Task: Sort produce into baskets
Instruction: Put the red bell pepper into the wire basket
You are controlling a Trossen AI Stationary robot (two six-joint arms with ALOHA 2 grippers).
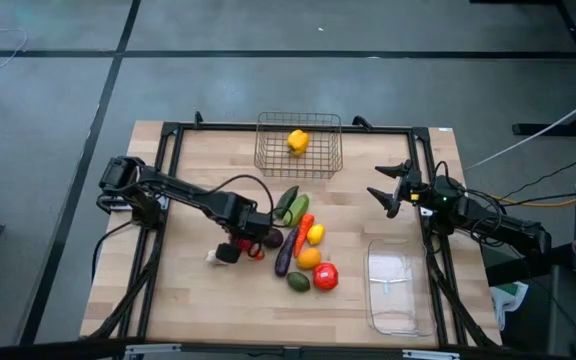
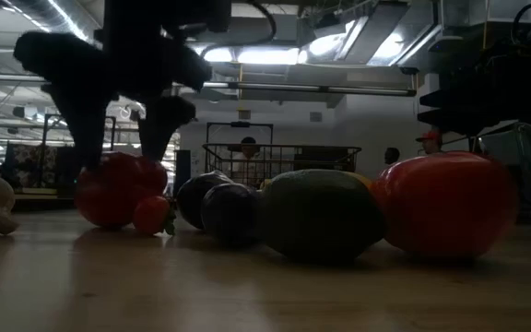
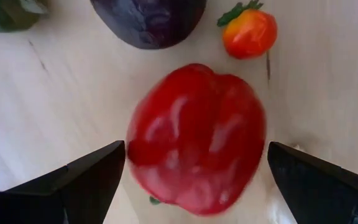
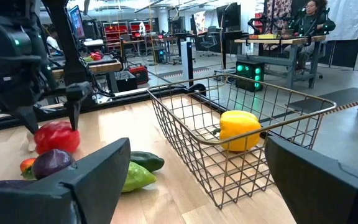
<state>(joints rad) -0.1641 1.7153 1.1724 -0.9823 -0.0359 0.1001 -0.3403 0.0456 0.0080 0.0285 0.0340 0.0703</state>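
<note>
A red bell pepper (image 3: 197, 140) lies on the wooden table beside a purple onion (image 3: 149, 22) and a small red-orange fruit (image 3: 248, 34). My left gripper (image 3: 196, 155) is open and comes down from above, one finger on either side of the pepper; it also shows in the high view (image 1: 238, 248) and the low view (image 2: 123, 152). My right gripper (image 1: 390, 185) is open and empty, raised right of the wire basket (image 1: 298, 145), which holds a yellow pepper (image 1: 297, 141). The clear tray (image 1: 400, 285) sits at the near right. My left gripper's fingers (image 3: 98, 171) stand close on two opposite sides of the red pepper (image 3: 143, 146), pointing down. I cannot tell whether they touch it. The pepper rests on the table.
Other produce lies right of the pepper: green pieces (image 1: 290, 205), an orange-red piece (image 1: 304, 226), a yellow one (image 1: 315, 234), a purple eggplant (image 1: 286, 256), an orange (image 1: 308, 258), a red tomato (image 1: 325, 276) and a green one (image 1: 298, 281). A whitish piece (image 1: 213, 257) lies to its left.
</note>
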